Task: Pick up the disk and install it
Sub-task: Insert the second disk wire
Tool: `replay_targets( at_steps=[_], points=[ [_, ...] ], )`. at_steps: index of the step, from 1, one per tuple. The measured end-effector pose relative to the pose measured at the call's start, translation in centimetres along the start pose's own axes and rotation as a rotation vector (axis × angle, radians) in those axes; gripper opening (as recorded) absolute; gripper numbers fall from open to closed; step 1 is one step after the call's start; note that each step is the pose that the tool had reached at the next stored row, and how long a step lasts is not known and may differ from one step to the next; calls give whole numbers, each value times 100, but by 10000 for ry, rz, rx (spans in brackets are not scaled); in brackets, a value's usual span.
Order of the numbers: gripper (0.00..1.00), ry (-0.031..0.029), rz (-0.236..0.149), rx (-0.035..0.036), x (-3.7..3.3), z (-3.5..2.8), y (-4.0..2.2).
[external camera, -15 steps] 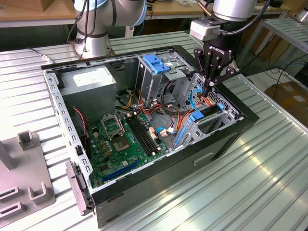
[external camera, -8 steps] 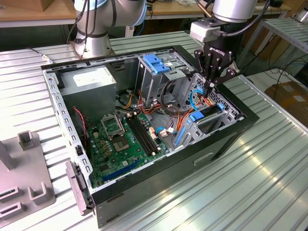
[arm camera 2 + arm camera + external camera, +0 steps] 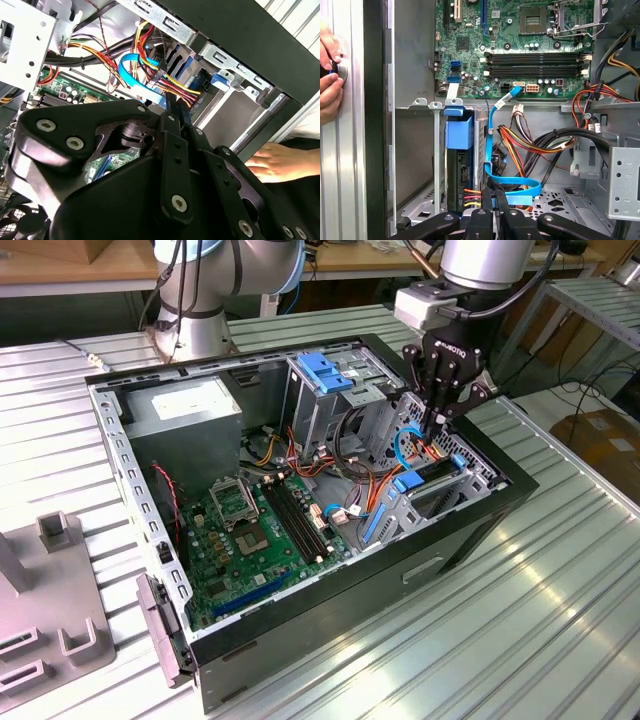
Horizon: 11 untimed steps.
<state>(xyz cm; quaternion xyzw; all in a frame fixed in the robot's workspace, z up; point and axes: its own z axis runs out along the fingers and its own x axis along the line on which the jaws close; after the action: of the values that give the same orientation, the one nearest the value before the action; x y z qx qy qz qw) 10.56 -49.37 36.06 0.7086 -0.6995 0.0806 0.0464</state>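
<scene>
The disk [image 3: 433,474] sits edge-up in the drive bay at the exterior view's right end of the open computer case [image 3: 470,540], with blue rails at both ends. In the first wrist view the disk [image 3: 459,172] is a dark slab under a blue tab, with red and yellow wires at its end. My gripper [image 3: 432,426] hangs just above the bay, beside the disk, among the cables. Its fingers [image 3: 490,197] stand close together in both wrist views, with a blue flat cable [image 3: 512,182] held between them. The gripper [image 3: 178,107] points into the case.
A grey power supply box [image 3: 185,410], a blue-handled drive cage [image 3: 325,375] and the green motherboard [image 3: 260,530] fill the case. Cable bundles [image 3: 545,142] run near the fingers. A person's hand [image 3: 327,75] rests outside the case wall. A grey fixture [image 3: 50,590] stands at the exterior view's left.
</scene>
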Motion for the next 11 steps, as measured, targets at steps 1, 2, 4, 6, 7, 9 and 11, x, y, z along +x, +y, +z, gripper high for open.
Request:
replay_targets(
  at_steps=[1, 2, 4, 6, 7, 9, 11],
  points=[
    [18, -2, -1, 0, 7, 2, 0],
    [18, -1, -3, -23, 27, -5, 1],
    [18, 3, -6, -32, 36, -6, -1],
    [18, 4, -7, -40, 36, -6, -2],
    [18, 9, -10, -51, 37, -8, -4],
    [18, 10, -13, -69, 39, -14, -5],
    [18, 12, -18, -97, 39, -19, -8]
  ],
)
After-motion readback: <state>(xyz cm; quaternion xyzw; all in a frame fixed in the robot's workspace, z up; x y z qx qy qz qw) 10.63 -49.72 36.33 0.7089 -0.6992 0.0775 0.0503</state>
